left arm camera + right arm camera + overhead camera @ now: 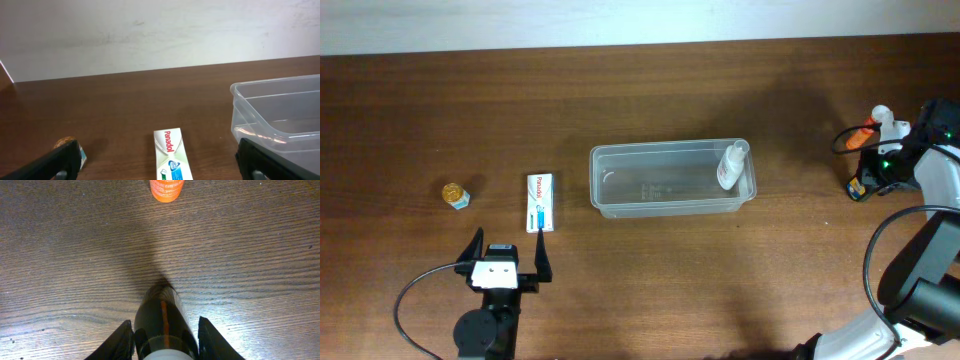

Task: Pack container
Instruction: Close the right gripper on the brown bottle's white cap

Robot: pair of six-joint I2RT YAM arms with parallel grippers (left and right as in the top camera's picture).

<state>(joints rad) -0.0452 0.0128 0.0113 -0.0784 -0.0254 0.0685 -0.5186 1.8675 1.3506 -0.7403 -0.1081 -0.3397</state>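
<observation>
Wooden table (pixel 720 290) bore the clear rimmed container (pixel 665 212); left gripper (pixel 510 255) gaped, right gripper (pixel 165 330), at three o'clock, clasped a dark cropped bottle (pixel 161 307).

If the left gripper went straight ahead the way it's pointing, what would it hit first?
Most likely the white wall behind the table, passing above the white cardboard Panadol box, lying flat roughly centred ahead of the open left gripper; the clear plastic container sits right of that line.

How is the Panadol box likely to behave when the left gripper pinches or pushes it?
The Panadol box lies flat on its broad face, so it should slide rather than roll or tip. It looks like thin card, so it is probably light and easily crushed by a hard pinch.
</observation>
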